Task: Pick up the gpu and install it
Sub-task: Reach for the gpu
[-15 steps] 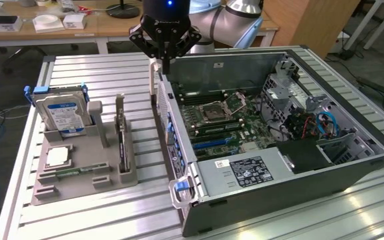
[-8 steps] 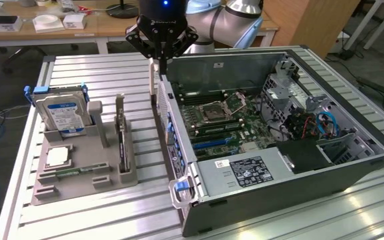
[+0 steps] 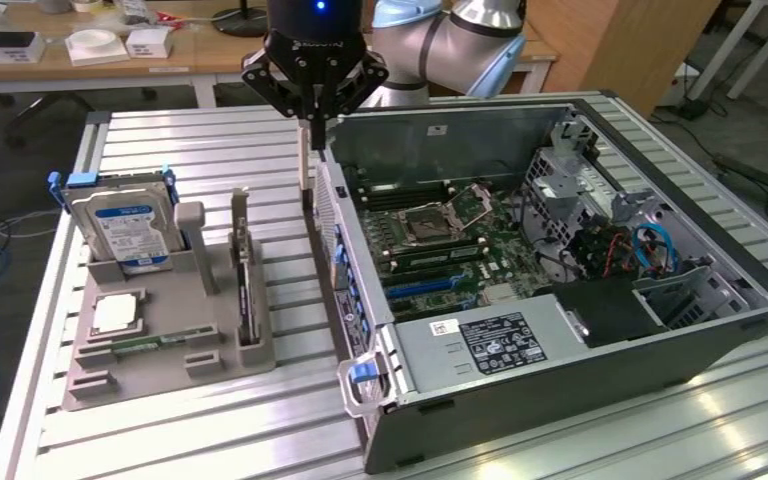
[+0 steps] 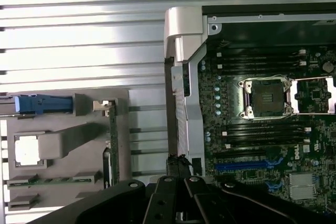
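While the graphics card stands on edge in a slot of the grey holder on the worktop, probably kept upright so its top edge can be pinched, the claw hangs fully closed and empty above the left edge of the open computer case.

Bright, even room light falls on the ribbed silver aluminium bench, leaving soft white glare on its slats beside the open dark-grey metal computer case. In the wrist view the slats next to that case wash out almost white, while its interior is dimmer.
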Robot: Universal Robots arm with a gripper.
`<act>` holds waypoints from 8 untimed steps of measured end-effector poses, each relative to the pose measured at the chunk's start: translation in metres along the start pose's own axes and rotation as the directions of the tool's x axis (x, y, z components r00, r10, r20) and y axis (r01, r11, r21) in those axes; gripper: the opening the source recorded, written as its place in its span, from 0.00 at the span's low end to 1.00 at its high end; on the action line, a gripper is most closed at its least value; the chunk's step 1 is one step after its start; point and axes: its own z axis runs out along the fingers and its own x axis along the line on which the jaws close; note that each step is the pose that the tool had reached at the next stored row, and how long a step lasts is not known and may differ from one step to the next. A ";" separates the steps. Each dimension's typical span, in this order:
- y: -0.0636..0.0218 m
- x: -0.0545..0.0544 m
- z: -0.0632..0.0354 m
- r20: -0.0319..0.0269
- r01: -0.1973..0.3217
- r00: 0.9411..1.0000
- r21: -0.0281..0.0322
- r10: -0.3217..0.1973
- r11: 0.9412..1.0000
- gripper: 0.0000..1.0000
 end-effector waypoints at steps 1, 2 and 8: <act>-0.0001 0.001 0.0000 0.000 0.000 1.000 0.000 0.000 1.000 0.10; -0.0002 0.002 0.0000 0.000 0.000 1.000 0.000 0.000 1.000 0.10; -0.0007 0.008 -0.0002 0.000 0.000 1.000 0.000 0.000 1.000 0.10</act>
